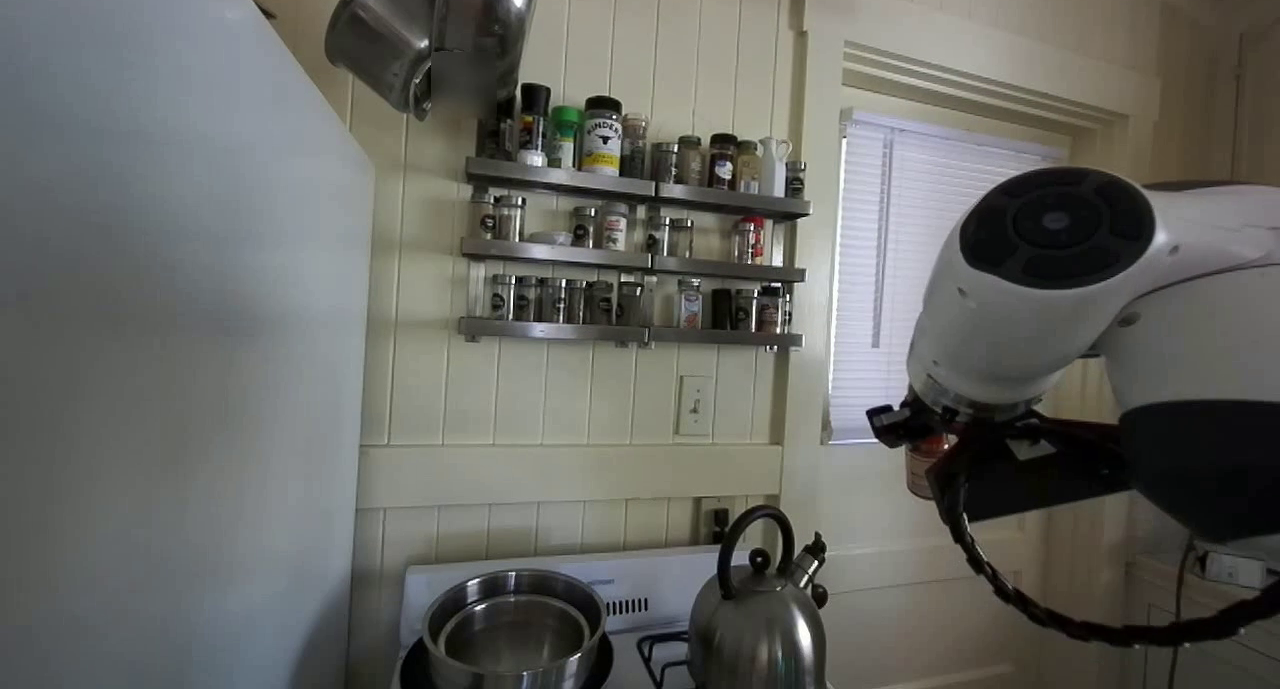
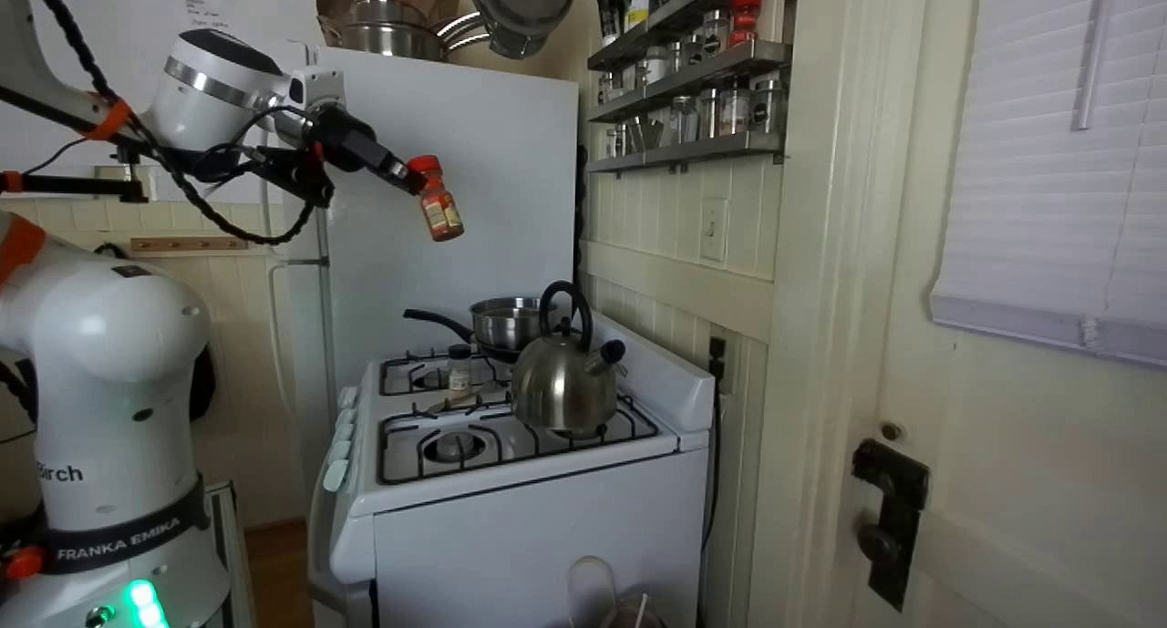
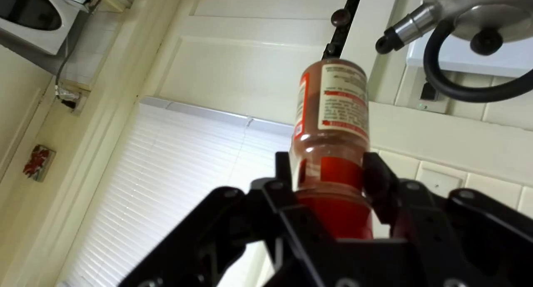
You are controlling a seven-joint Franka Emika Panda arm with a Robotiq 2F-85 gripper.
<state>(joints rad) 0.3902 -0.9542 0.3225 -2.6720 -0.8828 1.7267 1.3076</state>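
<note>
Bottle (image 2: 439, 205), clear, red-capped, cylindrical. My black two-fingered end effector (image 3: 329, 172) pinches it near the cap, presumably because it narrows there.

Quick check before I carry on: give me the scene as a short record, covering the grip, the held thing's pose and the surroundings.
gripper: closed around the red-capped spice jar, near its cap
pose: in the air, tilted, cap end up
label: print too blurred to read
stove: white; carries a kettle, a steel pot and a small dark-capped jar
wall storage: three rows of steel shelves bearing spice jars
nearby: white fridge beside the stove; white blind on the door
</note>
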